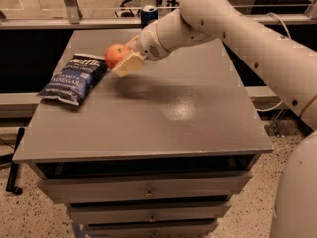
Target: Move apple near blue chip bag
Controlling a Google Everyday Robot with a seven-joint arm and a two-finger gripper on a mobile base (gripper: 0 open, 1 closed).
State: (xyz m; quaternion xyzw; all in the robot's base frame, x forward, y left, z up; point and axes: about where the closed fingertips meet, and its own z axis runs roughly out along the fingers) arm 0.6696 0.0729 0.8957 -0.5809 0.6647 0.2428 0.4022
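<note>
Red-orange apple (115,55) in the end effector (120,61), aloft just beside the flat, crinkly blue chip bag (73,78)

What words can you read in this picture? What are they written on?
"VINEGAR": white letters on the blue chip bag.
"SEA SALT &": the line above it, fainter.
Logo at the bag's top: too blurred to read.
Blue can at the table's far edge: markings too small to read.
No words on the apple or the gripper, which holds it above the table beside the bag.
</note>
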